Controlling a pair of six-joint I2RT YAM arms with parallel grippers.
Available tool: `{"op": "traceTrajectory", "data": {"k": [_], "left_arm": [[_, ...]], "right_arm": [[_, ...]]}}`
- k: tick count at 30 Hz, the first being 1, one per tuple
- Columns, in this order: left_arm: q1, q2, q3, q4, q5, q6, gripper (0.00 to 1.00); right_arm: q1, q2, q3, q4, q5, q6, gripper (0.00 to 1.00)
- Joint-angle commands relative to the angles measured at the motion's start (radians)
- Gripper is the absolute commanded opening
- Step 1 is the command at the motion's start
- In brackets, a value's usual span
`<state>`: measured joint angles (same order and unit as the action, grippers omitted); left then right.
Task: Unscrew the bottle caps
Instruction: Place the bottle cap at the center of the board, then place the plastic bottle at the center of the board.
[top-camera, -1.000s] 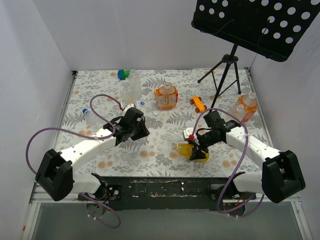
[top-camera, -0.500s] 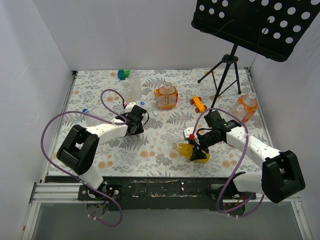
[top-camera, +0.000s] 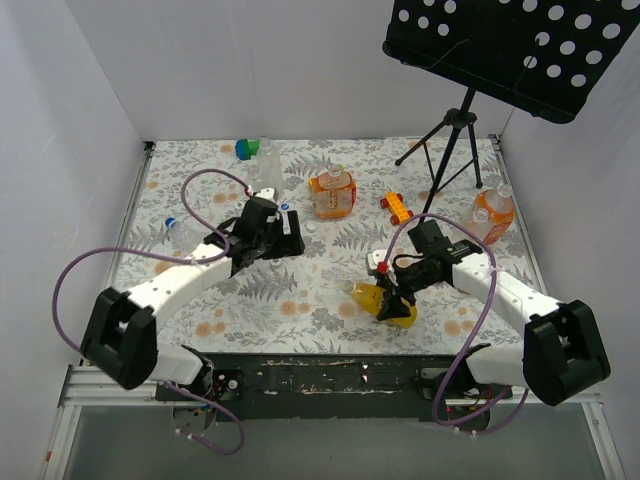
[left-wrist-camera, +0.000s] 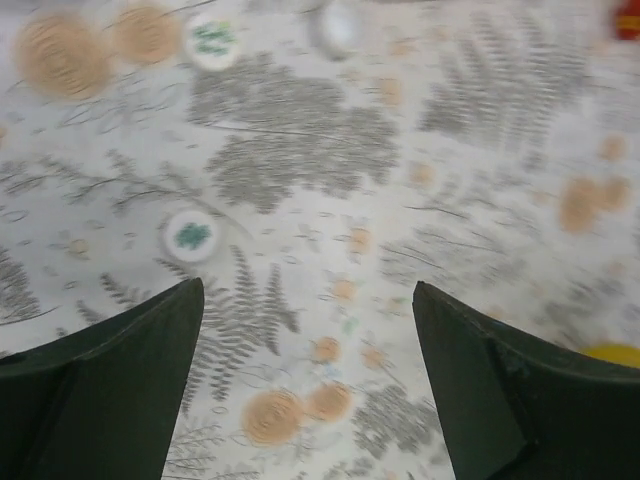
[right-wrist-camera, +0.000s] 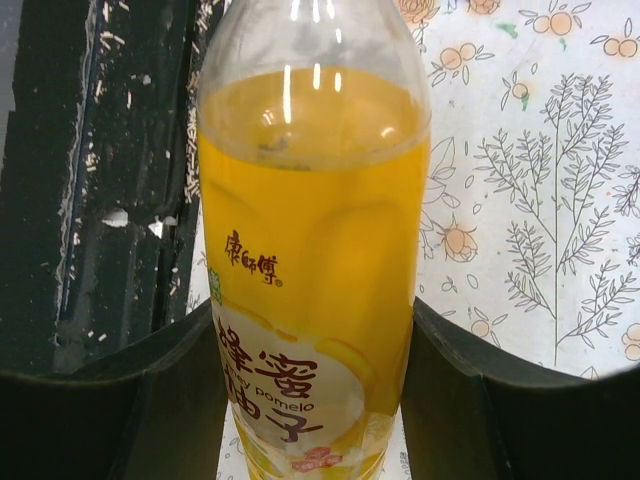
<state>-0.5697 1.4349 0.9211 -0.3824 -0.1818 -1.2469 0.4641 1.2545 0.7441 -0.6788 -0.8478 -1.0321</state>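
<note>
Top external view: the right gripper (top-camera: 392, 297) grasps a yellow-filled bottle (top-camera: 375, 302) near the five o'clock edge of the table (top-camera: 330, 270). The left gripper (top-camera: 283, 232), jaws released and empty, hovers toward ten o'clock, over loose bottle caps (left-wrist-camera: 190, 235).

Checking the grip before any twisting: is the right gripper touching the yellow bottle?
Touching. The right wrist view shows the yellow bottle wedged in the right gripper, with both jaws flush against its sides.
</note>
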Motion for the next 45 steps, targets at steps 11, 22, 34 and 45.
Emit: {"op": "traceTrajectory", "data": {"k": [11,22,34,45], "left_arm": [[-0.053,-0.36,-0.209,0.54,0.937,-0.034,0.94],[-0.153,-0.173,-0.131,0.573,0.788,-0.075,0.63],[-0.167,-0.117,-0.111,0.568,0.803,-0.082,0.42],[-0.173,-0.148,-0.038,0.418,0.739,0.012,0.0]], "right_arm": [[-0.01,0.031,0.012,0.242,-0.158,0.317,0.09],[-0.012,0.029,0.004,0.24,-0.175,0.307,0.1],[-0.01,0.037,0.006,0.232,-0.175,0.299,0.1],[-0.012,0.042,0.012,0.219,-0.166,0.288,0.38]]}}
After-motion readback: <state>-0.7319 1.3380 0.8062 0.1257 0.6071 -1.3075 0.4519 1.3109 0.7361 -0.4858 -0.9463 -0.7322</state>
